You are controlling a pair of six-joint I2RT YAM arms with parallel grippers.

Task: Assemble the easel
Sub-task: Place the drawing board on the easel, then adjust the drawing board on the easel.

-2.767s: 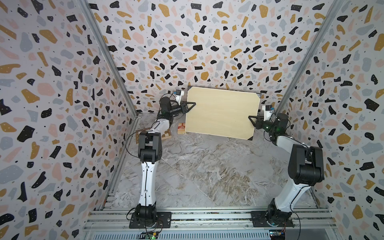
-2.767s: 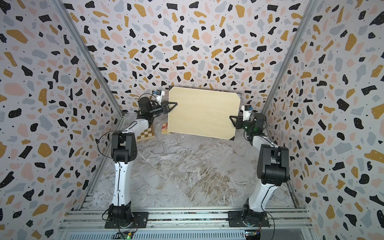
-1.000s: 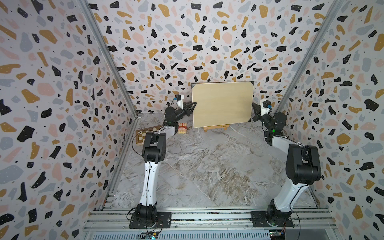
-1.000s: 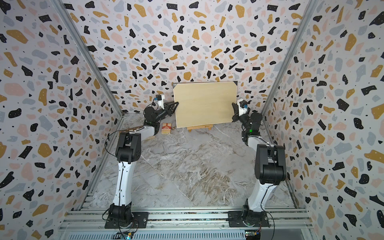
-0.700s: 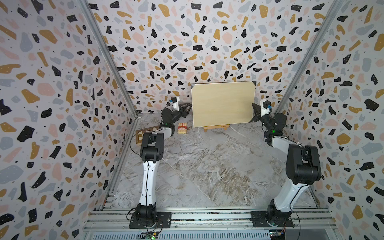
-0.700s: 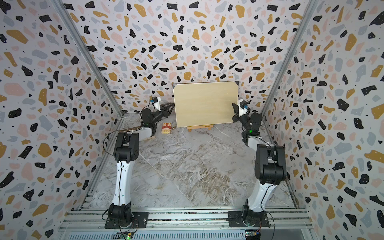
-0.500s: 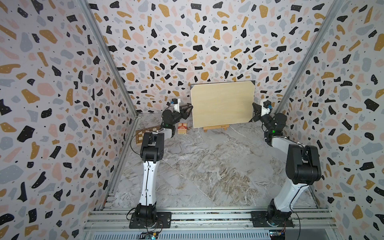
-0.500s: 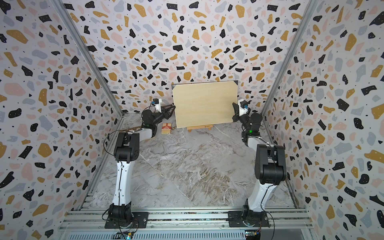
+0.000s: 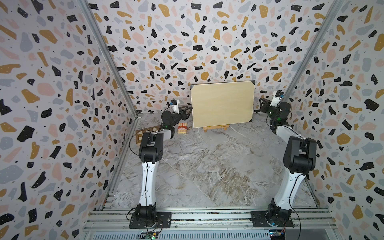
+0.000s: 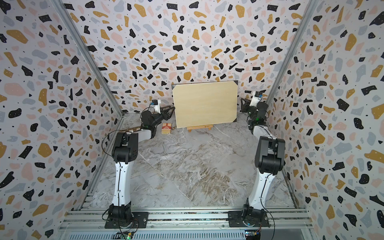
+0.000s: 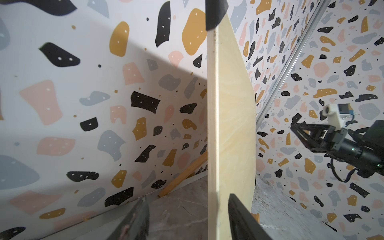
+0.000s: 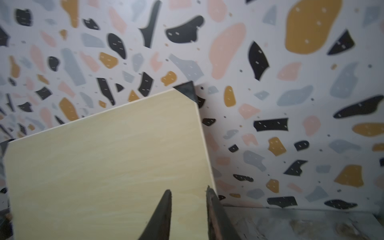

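Observation:
The easel [image 9: 216, 128] [image 10: 199, 127] stands at the back wall, with only its ledge bar showing under the large pale board [image 9: 222, 104] [image 10: 205, 104] that rests on it. One rear slat of the easel [image 11: 185, 176] shows behind the board in the left wrist view. My left gripper [image 9: 189, 108] [image 11: 187, 197] is open, its jaws either side of the board's left edge [image 11: 213, 124]. My right gripper [image 9: 261, 101] [image 12: 188, 191] is open and holds nothing, a little clear of the board's right edge [image 12: 204, 145].
A red card box [image 9: 182, 128] [image 10: 166, 128] lies on the floor just left of the easel. A wooden chessboard [image 9: 145, 133] lies flat on the floor by the left wall, partly behind my left arm. The back wall stands right behind the board.
Both grippers have opened off the board's side edges, and the right one has drawn slightly away. The board stays standing on the easel, where it was set down from the air.

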